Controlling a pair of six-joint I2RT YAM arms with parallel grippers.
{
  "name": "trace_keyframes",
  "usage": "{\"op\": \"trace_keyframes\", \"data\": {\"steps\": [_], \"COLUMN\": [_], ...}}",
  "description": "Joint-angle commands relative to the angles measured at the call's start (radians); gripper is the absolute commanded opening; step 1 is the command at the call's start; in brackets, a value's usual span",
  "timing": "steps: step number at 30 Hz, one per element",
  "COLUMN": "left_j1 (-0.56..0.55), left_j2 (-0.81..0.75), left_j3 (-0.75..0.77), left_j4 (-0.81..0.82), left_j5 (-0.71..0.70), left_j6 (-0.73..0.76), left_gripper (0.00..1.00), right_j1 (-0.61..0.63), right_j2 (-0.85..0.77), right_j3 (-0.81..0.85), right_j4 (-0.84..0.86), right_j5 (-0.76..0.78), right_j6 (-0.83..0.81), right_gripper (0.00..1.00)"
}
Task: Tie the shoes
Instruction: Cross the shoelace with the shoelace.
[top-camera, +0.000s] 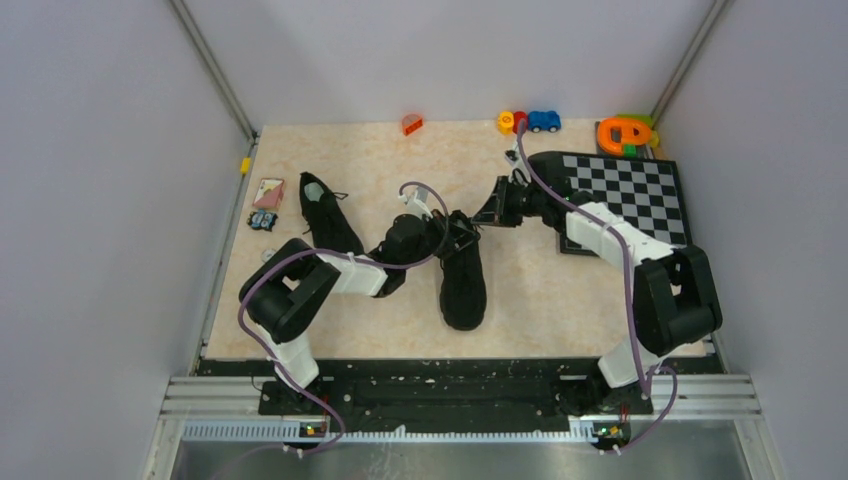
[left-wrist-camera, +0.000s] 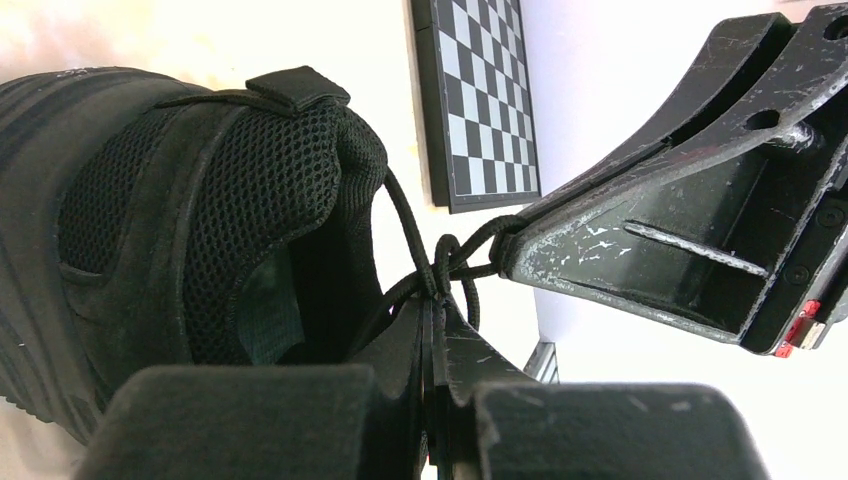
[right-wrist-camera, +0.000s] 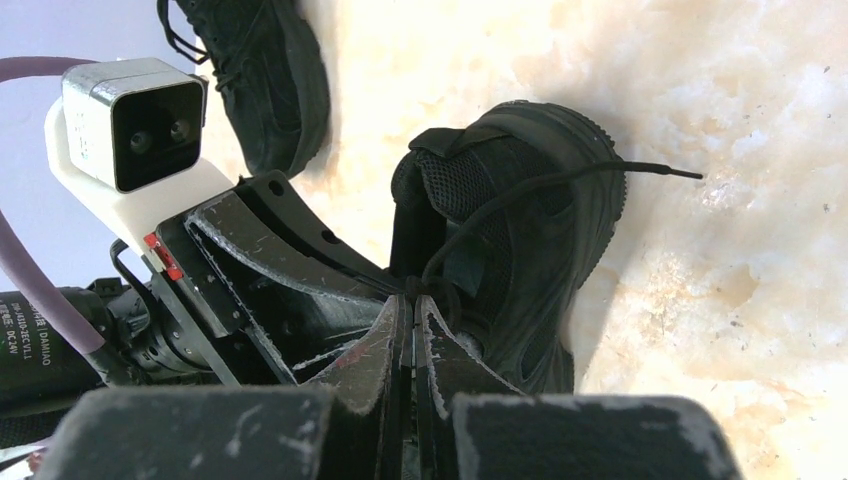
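TWO ARMS, ONE KNOT: The black sneaker being tied lies on the pale table near the chessboard, on the board's left-arm side. Its long axis runs roughly along the board's near-to-far edge, with the toe toward the arm bases and the open mesh collar toward the far wall. The second sneaker lies well apart, farther from the chessboard on that same side, with no gripper near it.

The left gripper has its fingers pressed together, pinching a thin black lace just above the collar. The right gripper, its fingers likewise squeezed tight, pinches another stretch of the same lacing, its tip just beside the left's. Between the two tips the strands cross in what looks like a half-formed knot. Whether it is a loop or a plain crossing is hard to tell. One free lace end trails over the sneaker's side onto the table.

The next move likely turns on that crossing. The right gripper sits on its chessboard side and the left on the opposite side. Cinching the strands would therefore mean drawing apart across the sneaker's long axis, the right toward the chessboard and the left away from it. Neither arm appears nearer, as both are at the knot.
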Motion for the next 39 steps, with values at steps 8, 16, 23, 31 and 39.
{"op": "trace_keyframes", "data": {"steps": [8, 16, 23, 31, 39], "left_j1": [-0.008, -0.007, -0.003, 0.021, 0.029], "left_j2": [0.005, 0.014, 0.011, 0.005, 0.025], "left_j3": [0.02, 0.017, 0.018, 0.015, 0.026], "left_j4": [-0.035, -0.037, -0.035, -0.015, 0.005], "left_j5": [0.067, 0.078, 0.102, 0.154, 0.18], "left_j6": [0.018, 0.02, 0.016, -0.02, -0.049], "left_gripper": [0.0, 0.0, 0.0, 0.0, 0.0], "right_j1": [0.011, 0.011, 0.011, -0.014, -0.023], "right_j2": [-0.068, -0.078, -0.05, -0.106, -0.271], "right_j3": [0.088, 0.107, 0.091, 0.016, -0.151], "right_j4": [-0.018, -0.022, 0.001, 0.027, 0.092], "right_j5": [-0.005, 0.001, -0.023, 0.018, 0.121], "right_j6": [-0.007, 0.006, 0.014, -0.013, -0.082], "right_gripper": [0.0, 0.0, 0.06, 0.24, 0.38]}}
